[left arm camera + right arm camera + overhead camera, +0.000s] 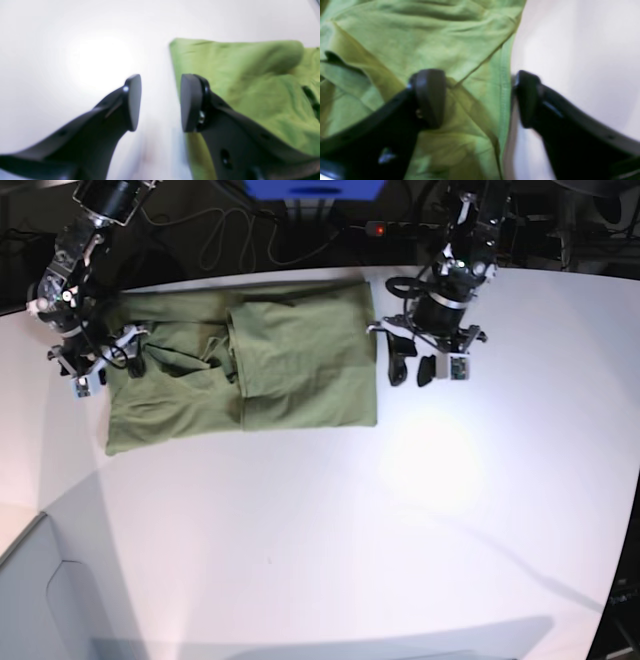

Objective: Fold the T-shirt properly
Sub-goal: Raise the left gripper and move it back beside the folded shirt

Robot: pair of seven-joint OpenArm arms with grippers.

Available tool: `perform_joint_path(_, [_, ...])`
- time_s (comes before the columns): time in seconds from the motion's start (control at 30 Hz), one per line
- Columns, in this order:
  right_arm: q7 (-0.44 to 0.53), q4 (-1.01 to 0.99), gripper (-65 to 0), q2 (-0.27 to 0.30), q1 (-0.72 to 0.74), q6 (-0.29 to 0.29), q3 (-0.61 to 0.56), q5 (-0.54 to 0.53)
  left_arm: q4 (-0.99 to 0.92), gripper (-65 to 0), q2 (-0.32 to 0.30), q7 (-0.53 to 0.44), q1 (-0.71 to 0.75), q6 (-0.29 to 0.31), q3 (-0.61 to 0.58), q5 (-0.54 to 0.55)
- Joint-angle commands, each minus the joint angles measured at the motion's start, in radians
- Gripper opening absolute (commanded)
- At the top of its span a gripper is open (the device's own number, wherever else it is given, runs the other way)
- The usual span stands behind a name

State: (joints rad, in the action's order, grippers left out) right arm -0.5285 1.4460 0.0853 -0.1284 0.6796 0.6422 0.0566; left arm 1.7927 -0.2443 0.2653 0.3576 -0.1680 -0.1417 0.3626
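The olive-green T-shirt (250, 370) lies flat on the white table (320, 540) at the back, with its right part folded over as a second layer. My left gripper (411, 372) is open and empty just off the shirt's right edge. In the left wrist view it (161, 102) is open, with one finger at the shirt's (250, 87) edge and the other over bare table. My right gripper (107, 375) is open at the shirt's left edge. In the right wrist view it (478, 98) straddles the hemmed edge of the shirt (420, 37), one finger over cloth, one over table.
Dark cables (230, 240) and equipment run behind the table's back edge. The table's front-left corner drops off near the lower left edge (45, 515). White tabletop stretches in front of the shirt and to the right of it.
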Motion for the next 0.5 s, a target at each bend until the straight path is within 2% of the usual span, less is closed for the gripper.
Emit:
perform_joint_path(0.0, [-0.032, -0.006, -36.5, 0.008, -0.004, 0.019, 0.000, 0.010, 0.017, -40.3, -0.003, -0.024, 0.001, 0.009, 0.000, 0.000])
perform_joint_path(0.07, [-0.032, -0.018, -47.1, 0.008, -0.003, 0.019, 0.000, 0.010, 0.017, -40.3, -0.005, -0.028, 0.010, 0.009, 0.001, 0.000])
perform_joint_path(0.2, [-0.032, -0.017, -64.2, 0.006, -0.003, 0.019, 0.000, 0.010, 0.008, -40.3, -0.003, -0.028, 0.011, 0.008, 0.001, -0.001])
perform_joint_path(0.47, [-0.031, 0.035, -64.9, 0.006, 0.002, 0.019, 0.003, 0.005, -0.055, -40.3, -0.002, -0.030, 0.007, 0.008, 0.001, -0.001])
